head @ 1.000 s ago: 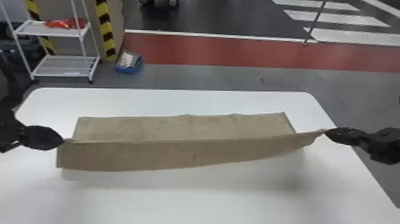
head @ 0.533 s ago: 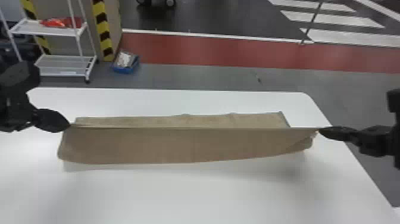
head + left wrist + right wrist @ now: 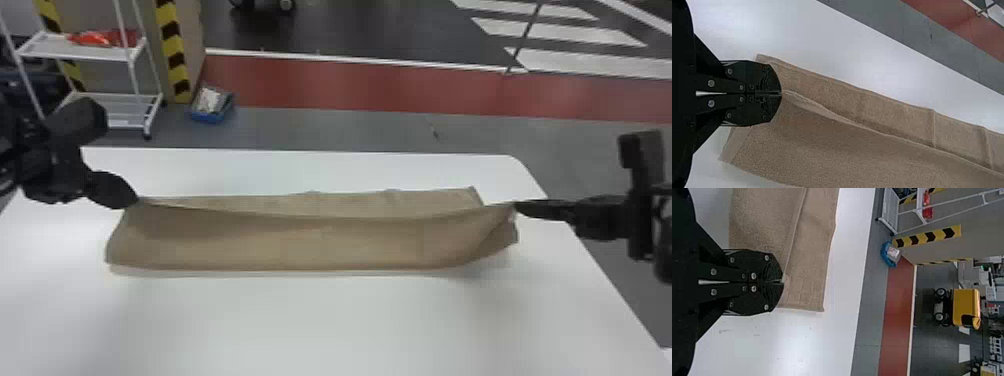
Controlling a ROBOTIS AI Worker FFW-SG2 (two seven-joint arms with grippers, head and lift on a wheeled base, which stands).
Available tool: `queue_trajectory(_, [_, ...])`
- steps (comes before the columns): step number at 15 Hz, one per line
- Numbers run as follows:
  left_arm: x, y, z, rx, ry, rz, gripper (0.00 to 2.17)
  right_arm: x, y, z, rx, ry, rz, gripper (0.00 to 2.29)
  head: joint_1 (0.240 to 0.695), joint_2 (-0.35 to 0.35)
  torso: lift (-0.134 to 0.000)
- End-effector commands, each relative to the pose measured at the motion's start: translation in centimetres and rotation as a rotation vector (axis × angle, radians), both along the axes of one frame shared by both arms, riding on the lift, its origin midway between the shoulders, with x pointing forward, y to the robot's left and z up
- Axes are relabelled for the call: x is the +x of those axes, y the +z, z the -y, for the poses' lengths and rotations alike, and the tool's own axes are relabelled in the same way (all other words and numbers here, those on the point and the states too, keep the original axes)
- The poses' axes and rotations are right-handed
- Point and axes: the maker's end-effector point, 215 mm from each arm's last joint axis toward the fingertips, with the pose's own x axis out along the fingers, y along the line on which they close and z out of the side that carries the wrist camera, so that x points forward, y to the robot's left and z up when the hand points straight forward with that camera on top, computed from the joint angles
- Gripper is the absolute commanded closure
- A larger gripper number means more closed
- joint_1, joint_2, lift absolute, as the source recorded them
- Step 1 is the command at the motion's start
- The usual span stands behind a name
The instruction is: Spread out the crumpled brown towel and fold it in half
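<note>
In the head view my left gripper point(image 3: 136, 201) is at the brown towel's left end and my right gripper point(image 3: 516, 204) at its right end. Between them the near edge of the brown towel point(image 3: 310, 245) is held up, sagging slightly in the middle, folded over toward the far part lying on the table. The left wrist view has my left gripper point(image 3: 781, 93) shut on a corner of the towel point(image 3: 860, 137). Likewise, in the right wrist view, my right gripper point(image 3: 783, 282) is shut on the other corner of the towel point(image 3: 809, 258).
The white table point(image 3: 320, 320) extends in front of the towel and on both sides. Beyond its far edge, on the floor, stand a white shelf rack point(image 3: 80, 50) with red items and a blue box point(image 3: 212, 106).
Both grippers have moved away from the robot, toward the table's far side, carrying the towel's held edge over the flat part. Less of the far part shows, and the held edge now sags.
</note>
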Motion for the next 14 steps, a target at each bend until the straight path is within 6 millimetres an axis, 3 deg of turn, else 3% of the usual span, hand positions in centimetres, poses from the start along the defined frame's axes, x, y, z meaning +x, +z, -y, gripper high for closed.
queue_trajectory(1, [0.8, 0.1, 0.1, 0.003, -0.008, 0.000, 1.39, 1.6, 0.8, -0.3, 0.021, -0.011, 0.002, 1.24, 0.695, -0.132, -0.123])
queue_trajectory(10, [2.2, -1.1, -1.9, 0.048, 0.053, 0.002, 1.39, 5.8, 0.1, 2.1, 0.000, -0.075, -0.055, 1.24, 0.695, -0.125, -0.123])
queue_trajectory(14, [2.4, -1.9, -1.4, 0.060, 0.053, -0.002, 1.39, 7.1, 0.3, 0.9, -0.035, -0.046, -0.067, 1.24, 0.691, -0.123, -0.123])
